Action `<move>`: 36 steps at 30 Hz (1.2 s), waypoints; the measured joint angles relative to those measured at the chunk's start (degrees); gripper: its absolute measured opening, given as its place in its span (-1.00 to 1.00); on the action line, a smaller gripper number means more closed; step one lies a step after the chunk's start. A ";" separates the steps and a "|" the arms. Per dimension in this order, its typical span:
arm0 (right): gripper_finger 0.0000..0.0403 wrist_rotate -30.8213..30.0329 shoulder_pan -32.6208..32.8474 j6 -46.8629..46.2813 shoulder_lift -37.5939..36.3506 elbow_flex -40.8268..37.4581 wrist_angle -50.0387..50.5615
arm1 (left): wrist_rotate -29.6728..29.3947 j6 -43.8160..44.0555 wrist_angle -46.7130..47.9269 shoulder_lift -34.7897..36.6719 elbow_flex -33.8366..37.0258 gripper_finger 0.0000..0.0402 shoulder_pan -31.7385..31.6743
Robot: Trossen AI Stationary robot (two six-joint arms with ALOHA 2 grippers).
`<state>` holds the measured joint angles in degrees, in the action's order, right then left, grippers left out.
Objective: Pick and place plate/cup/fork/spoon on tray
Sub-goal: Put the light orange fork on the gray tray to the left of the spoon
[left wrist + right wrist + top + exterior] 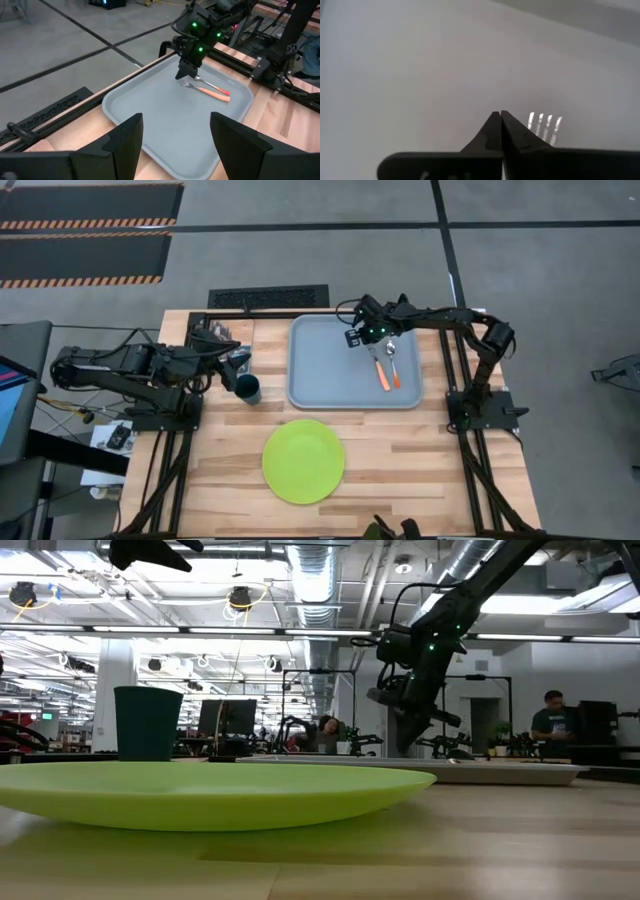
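The grey-blue tray (320, 375) lies at the table's far middle. The orange-handled fork (381, 367) and spoon (395, 362) lie side by side on its right part; both also show in the left wrist view, fork (207, 91) and spoon (215, 86). My right gripper (366, 338) is shut, pointing down over the tray, its tips (500, 114) just beside the fork's tines (544, 123). My left gripper (175, 150) is open and empty left of the tray, just beyond the teal cup (248, 390), which stands upright on the table. The lime-green plate (303, 460) lies flat at the near middle. My right gripper's shut fingers (492, 130) point down at the tray close beside the fork's tines (186, 83). I cannot tell whether they touch the fork or the tray. The fork lies flat on the tray.
The tray's left half (150, 105) is bare. Bare wood lies between the plate and the tray (400, 430). Black frame rails run along the table's left and right sides (455, 370). People show in the room behind in the low view (548, 720).
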<state>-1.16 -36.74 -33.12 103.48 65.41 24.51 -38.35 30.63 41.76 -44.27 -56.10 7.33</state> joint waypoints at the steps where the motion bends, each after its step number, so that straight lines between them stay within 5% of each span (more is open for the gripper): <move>1: -0.95 -0.12 -0.04 -0.16 0.00 0.00 0.04 | 0.01 0.00 0.00 0.01 0.00 0.08 0.02; 36: -0.95 -1.88 -1.28 0.17 3.23 0.02 0.93 | -0.02 0.55 1.33 0.02 0.00 0.08 0.00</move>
<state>-3.05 -38.02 -32.95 106.72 65.43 25.45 -38.37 31.18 43.09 -44.25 -56.10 7.34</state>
